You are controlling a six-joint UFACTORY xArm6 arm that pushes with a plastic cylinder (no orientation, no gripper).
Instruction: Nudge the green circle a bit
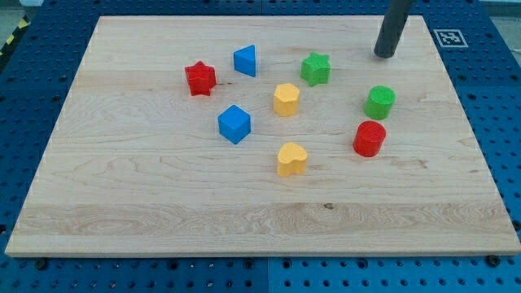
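Note:
The green circle (379, 102), a short green cylinder, stands on the wooden board (163, 203) at the view's right of centre. My tip (383, 55) is the lower end of a dark rod coming down from the view's top right. It rests on the board straight above the green circle in the view, with a clear gap between them. A red cylinder (369, 138) stands just below the green circle.
A green star (316, 68) lies to the left of my tip. A yellow hexagon (286, 99), a yellow heart (291, 159), a blue cube (234, 124), a blue triangular block (245, 61) and a red star (200, 78) are spread across the middle and left.

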